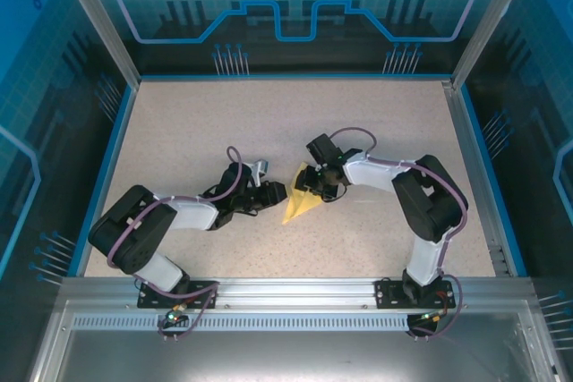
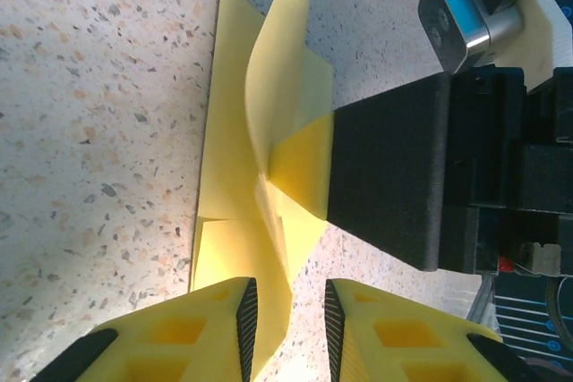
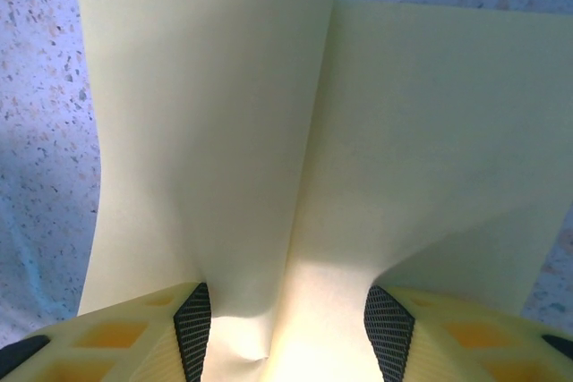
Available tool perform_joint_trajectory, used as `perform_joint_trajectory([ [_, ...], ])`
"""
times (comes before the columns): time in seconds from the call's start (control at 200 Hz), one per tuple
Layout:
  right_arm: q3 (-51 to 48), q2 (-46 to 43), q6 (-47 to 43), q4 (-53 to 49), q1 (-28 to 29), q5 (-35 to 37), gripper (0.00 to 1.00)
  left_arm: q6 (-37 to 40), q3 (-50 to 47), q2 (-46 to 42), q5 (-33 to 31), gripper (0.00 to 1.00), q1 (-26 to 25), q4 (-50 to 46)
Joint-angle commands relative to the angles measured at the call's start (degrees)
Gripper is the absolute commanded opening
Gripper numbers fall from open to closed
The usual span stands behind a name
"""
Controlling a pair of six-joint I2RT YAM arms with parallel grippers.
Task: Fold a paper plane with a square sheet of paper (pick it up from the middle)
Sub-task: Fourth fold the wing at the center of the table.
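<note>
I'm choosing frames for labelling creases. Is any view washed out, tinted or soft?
Top external: evenly lit, the square sheet of paper small but clear. Left wrist: paper and speckled table sharp, the left gripper slightly soft. Right wrist: a bright patch washes out the paper near the right gripper; the table looks bluish.

Live from above: a speckled beige stone-look tabletop [image 1: 197,123] spreads across the middle of the top view beneath me, bright and evenly lit. A thin blue border strip [image 1: 295,76] edges it. Silver aluminium corner posts [image 1: 97,17] climb at upper left and upper right. Translucent blue wall panels printed with circuit lines [image 1: 295,6] close the top, and a slotted silver metal rail [image 1: 295,320] runs along the bottom.
</note>
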Motion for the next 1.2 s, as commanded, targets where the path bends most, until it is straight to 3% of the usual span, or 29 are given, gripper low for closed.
perform_joint_trajectory([
  [0.0, -0.7, 4.7, 1.5, -9.6, 1.1, 5.8, 0.55, -1.2, -0.5, 0.0, 3.5, 0.31, 0.1, 1.2],
  [0.215, -0.4, 5.3, 5.4, -9.2, 1.2, 4.8, 0.54, -0.8, 0.0, 1.5, 7.8, 0.31, -1.3, 2.2],
  [0.395, -1.1, 4.5, 7.9, -8.5, 1.1, 4.3, 0.54, 0.9, 2.1, 3.0, 5.4, 0.32, -5.6, -0.8],
  [0.685, -1.8, 4.3, 9.1, -8.1, 0.9, 3.7, 0.53, -1.5, 3.4, 7.0, 6.7, 0.32, -5.9, 3.1],
  [1.195, -3.3, 2.9, 9.2, -7.2, 0.2, 4.0, 0.53, -0.9, 3.2, 4.9, -0.4, 0.31, -5.8, -1.4],
])
